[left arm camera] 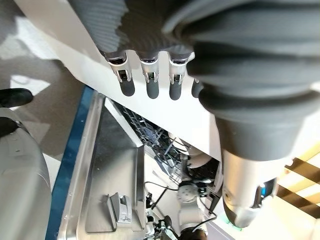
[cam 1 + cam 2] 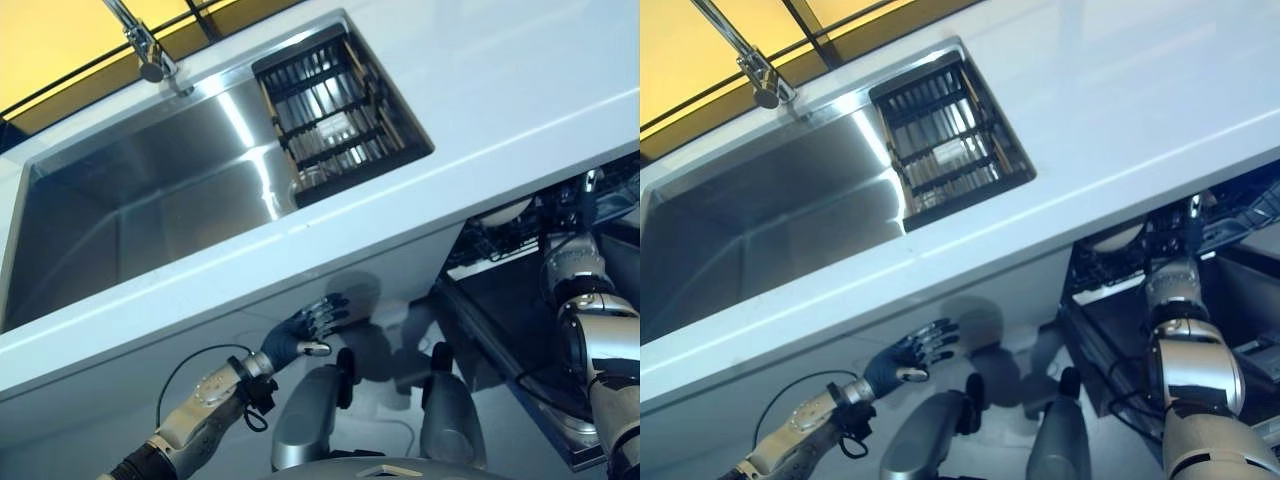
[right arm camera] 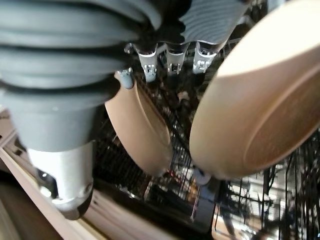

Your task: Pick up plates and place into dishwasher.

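Plates [image 3: 255, 105] on edge, dishwasher rack [image 3: 125, 185]

The left arm is reaching in from the lower left of the head view, its left hand [image 2: 305, 332] hanging open with fingers spread. The right arm is extending up the right edge, its right hand [image 3: 170, 57] hidden beyond the wrist.
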`<state>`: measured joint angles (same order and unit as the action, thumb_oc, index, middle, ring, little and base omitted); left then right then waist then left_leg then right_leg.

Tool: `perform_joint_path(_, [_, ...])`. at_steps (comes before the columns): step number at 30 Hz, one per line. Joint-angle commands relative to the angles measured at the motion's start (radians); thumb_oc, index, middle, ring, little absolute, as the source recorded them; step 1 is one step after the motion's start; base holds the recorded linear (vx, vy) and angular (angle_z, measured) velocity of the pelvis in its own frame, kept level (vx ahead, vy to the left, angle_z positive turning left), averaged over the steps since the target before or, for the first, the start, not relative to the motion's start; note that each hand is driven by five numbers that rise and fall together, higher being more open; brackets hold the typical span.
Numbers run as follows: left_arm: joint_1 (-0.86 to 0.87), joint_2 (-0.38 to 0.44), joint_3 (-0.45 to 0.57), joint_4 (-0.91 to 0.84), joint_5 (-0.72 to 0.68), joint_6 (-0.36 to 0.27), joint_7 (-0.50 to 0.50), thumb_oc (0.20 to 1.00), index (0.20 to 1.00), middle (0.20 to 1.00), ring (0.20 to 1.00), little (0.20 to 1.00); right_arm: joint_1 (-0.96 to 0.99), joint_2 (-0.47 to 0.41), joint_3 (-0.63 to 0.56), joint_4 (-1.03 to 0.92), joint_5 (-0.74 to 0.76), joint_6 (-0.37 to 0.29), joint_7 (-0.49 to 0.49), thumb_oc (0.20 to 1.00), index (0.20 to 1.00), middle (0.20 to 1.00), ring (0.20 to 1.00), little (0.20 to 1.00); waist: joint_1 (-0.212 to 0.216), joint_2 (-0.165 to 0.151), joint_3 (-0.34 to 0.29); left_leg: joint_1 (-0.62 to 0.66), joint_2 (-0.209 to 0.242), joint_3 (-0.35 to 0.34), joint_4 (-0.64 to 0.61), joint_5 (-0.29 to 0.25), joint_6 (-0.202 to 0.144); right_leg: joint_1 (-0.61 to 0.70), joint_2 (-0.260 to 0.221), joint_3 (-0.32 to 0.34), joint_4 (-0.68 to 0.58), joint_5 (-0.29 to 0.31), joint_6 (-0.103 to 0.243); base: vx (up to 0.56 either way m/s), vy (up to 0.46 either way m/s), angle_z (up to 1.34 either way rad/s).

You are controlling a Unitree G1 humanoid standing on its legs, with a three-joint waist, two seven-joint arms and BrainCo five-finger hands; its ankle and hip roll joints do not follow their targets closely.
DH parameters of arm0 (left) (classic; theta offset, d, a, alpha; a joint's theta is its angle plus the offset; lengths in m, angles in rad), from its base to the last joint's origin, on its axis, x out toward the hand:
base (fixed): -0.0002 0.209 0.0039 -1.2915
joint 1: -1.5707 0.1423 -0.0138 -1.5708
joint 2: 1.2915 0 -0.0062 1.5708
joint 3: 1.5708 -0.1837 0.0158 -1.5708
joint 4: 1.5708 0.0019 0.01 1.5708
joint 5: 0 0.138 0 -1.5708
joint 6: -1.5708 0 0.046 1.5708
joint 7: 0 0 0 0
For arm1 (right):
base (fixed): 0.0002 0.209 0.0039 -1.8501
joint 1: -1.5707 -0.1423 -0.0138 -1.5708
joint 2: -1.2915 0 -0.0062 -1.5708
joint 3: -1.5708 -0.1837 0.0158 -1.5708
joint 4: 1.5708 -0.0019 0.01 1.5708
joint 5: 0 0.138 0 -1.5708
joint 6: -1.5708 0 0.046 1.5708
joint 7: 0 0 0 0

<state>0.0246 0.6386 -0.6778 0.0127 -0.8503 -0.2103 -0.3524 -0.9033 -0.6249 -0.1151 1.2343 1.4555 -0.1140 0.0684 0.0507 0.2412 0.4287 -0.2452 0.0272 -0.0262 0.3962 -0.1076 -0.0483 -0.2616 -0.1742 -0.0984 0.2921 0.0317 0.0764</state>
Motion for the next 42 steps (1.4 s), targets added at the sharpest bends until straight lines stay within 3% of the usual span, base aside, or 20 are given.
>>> perform_joint_path(1, [-0.007, 0.024, 0.019, -0.133, -0.034, -0.026, -0.004, 1.000, 1.000, 1.000, 1.000, 1.000, -0.100, -0.054, 0.039, -0.002, 0.013, -0.029, 0.039, 1.000, 1.000, 1.000, 1.000, 1.000, 0.035, 0.008, 0.026, -0.110, 0.103, -0.066, -0.045, 0.130, -0.059, 0.003, 0.014, 0.013, 0.046, -0.077, -0.008, -0.09, -0.075, 0.11])
perform_joint_path(7, [-0.014, 0.033, 0.015, -0.124, -0.030, -0.047, -0.032, 1.000, 1.000, 1.000, 1.000, 1.000, -0.148, -0.060, 0.059, 0.027, 0.055, -0.020, 0.048, 1.000, 1.000, 1.000, 1.000, 1.000, 0.036, 0.003, 0.034, -0.111, 0.111, -0.063, -0.084, 0.150, -0.057, -0.021, 0.029, 0.008, 0.046, -0.077, -0.014, -0.07, -0.029, 0.08])
perform_joint_path(13, [0.014, 0.026, 0.036, -0.120, -0.020, -0.024, -0.063, 1.000, 1.000, 1.000, 1.000, 1.000, -0.107, -0.063, 0.032, 0.035, 0.078, -0.004, 0.029, 1.000, 1.000, 1.000, 1.000, 1.000, 0.035, -0.010, 0.005, -0.087, 0.111, -0.057, -0.082, 0.132, -0.057, -0.002, 0.030, 0.009, 0.040, -0.084, -0.019, 0.00, 0.000, 0.01])
perform_joint_path(23, [0.086, -0.011, 0.061, -0.032, 0.008, 0.019, -0.144, 1.000, 1.000, 1.000, 1.000, 1.000, 0.090, -0.033, -0.036, -0.004, 0.086, 0.038, 0.004, 1.000, 1.000, 1.000, 1.000, 1.000, 0.021, -0.057, -0.108, -0.004, 0.105, -0.032, -0.069, 0.075, -0.050, 0.105, 0.025, 0.030, -0.022, -0.086, -0.005, 0.08, 0.023, 0.00])
perform_joint_path(28, [0.131, -0.046, 0.065, 0.056, 0.024, 0.005, -0.157, 1.000, 1.000, 1.000, 1.000, 1.000, 0.227, 0.017, -0.067, -0.069, 0.086, 0.043, -0.077, 1.000, 1.000, 1.000, 1.000, 1.000, 0.001, -0.082, -0.175, 0.070, 0.103, -0.020, -0.114, 0.062, -0.043, 0.164, 0.032, 0.055, -0.056, -0.094, 0.007, 0.13, 0.044, -0.13])
perform_joint_path(36, [0.179, -0.086, 0.106, 0.173, 0.054, -0.030, -0.190, 1.000, 1.000, 1.000, 1.000, 1.000, 0.368, 0.100, -0.056, -0.188, 0.054, 0.020, -0.138, 1.000, 1.000, 1.000, 1.000, 1.000, -0.021, -0.118, -0.247, 0.164, 0.098, 0.017, -0.174, 0.050, -0.034, 0.236, 0.030, 0.069, -0.111, -0.093, 0.024, 0.06, 0.019, -0.15])
perform_joint_path(42, [0.203, -0.113, 0.169, 0.217, 0.042, -0.039, -0.192, 1.000, 1.000, 1.000, 1.000, 1.000, 0.497, 0.168, -0.040, -0.323, -0.077, -0.051, -0.180, 1.000, 1.000, 1.000, 1.000, 1.000, -0.050, -0.148, -0.276, 0.207, 0.095, 0.044, -0.210, 0.044, -0.020, 0.254, 0.039, 0.092, -0.135, -0.082, 0.033, -0.01, 0.010, -0.13])
